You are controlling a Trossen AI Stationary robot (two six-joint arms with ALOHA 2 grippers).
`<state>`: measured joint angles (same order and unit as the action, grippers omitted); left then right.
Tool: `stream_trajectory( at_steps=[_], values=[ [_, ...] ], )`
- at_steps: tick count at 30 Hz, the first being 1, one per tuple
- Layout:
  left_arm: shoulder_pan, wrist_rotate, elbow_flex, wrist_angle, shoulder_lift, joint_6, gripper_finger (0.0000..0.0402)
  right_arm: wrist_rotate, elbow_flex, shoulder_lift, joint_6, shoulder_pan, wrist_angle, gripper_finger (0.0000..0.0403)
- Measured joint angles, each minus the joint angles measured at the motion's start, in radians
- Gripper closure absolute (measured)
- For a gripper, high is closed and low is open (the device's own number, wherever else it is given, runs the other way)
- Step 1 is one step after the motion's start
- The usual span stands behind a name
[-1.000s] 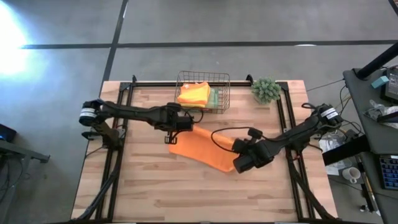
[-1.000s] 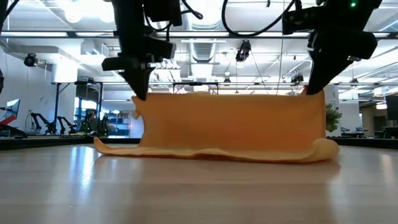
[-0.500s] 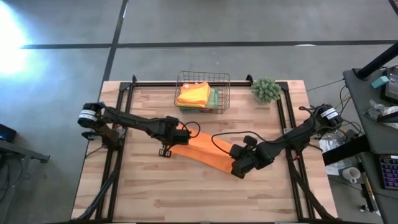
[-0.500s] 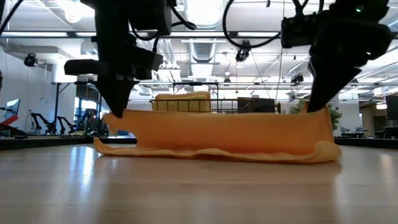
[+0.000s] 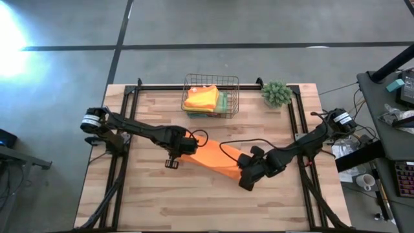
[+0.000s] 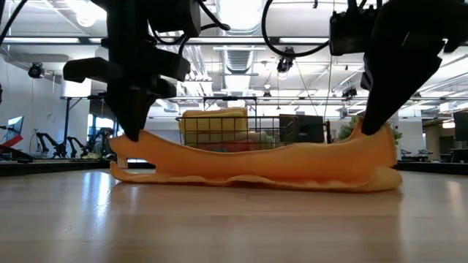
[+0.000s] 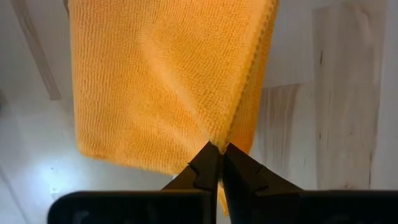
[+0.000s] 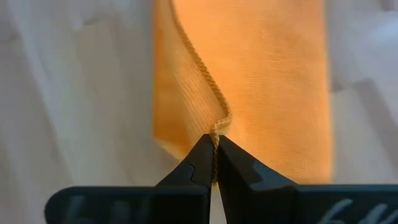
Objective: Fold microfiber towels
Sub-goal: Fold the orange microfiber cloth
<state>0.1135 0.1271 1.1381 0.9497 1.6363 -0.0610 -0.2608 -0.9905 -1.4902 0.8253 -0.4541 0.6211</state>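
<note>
An orange microfiber towel (image 5: 210,157) lies slantwise at the table's middle. Its lower layer (image 6: 256,179) rests on the wood, and its upper edge (image 6: 248,155) sags between my two grippers. My left gripper (image 5: 173,158) is shut on the towel's left end and points down. At the right end my right gripper (image 5: 249,181) is shut on it and slants down. Folded towels, orange-yellow (image 5: 202,97) and green (image 5: 223,101), lie in a wire basket (image 5: 233,97) at the far edge. My left gripper (image 7: 216,149) pinches a corner of the towel's upper layer (image 7: 214,138) between its two fingertips, from above. The corner (image 6: 139,139) is held a little above the table, and the cloth slopes down from it. My right gripper (image 8: 213,144) pinches the towel's hemmed edge at a corner (image 8: 216,130) between its fingertips, slanting down from the table's right. That corner (image 6: 369,137) is lifted clear, and the cloth sags slack toward the left gripper.
A small green spiky plant (image 5: 277,92) stands at the far right corner beside the basket. Black rails (image 5: 123,129) run along the table's left and right sides. Bare wood (image 5: 207,207) lies between the towel and the near edge.
Both grippers have gone down and toward the table's near edge with the towel's upper edge. That edge stood high and nearly straight. It now hangs low and sags in the middle over the lower layer, which has stayed on the table.
</note>
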Motion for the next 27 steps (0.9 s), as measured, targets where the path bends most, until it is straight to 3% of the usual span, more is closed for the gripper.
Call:
stream_trajectory(
  at_steps=[4, 10, 15, 19, 21, 27],
  values=[
    [0.0, -0.006, 0.0, 0.001, 0.0, 0.002, 0.0385, 0.043, -0.002, 0.0, -0.005, 0.0, -0.04, 0.0377],
    [0.0, -0.035, 0.001, 0.007, 0.0, 0.004, 0.0317, 0.052, -0.002, 0.0, 0.023, 0.0, -0.039, 0.0316],
    [0.0, -0.064, 0.073, 0.177, -0.001, 0.002, 0.026, 0.137, -0.037, 0.014, 0.041, 0.0, -0.001, 0.0275],
    [0.0, -0.056, 0.137, 0.217, -0.03, -0.003, 0.0244, 0.166, -0.098, 0.036, 0.058, -0.005, 0.118, 0.026],
    [-0.002, -0.055, 0.143, 0.169, -0.052, -0.005, 0.0242, 0.141, -0.13, 0.049, 0.057, -0.008, 0.163, 0.0258],
    [-0.013, -0.049, 0.061, -0.124, -0.062, 0.026, 0.0242, -0.097, -0.136, 0.047, -0.038, 0.019, 0.178, 0.0264]
  ],
)
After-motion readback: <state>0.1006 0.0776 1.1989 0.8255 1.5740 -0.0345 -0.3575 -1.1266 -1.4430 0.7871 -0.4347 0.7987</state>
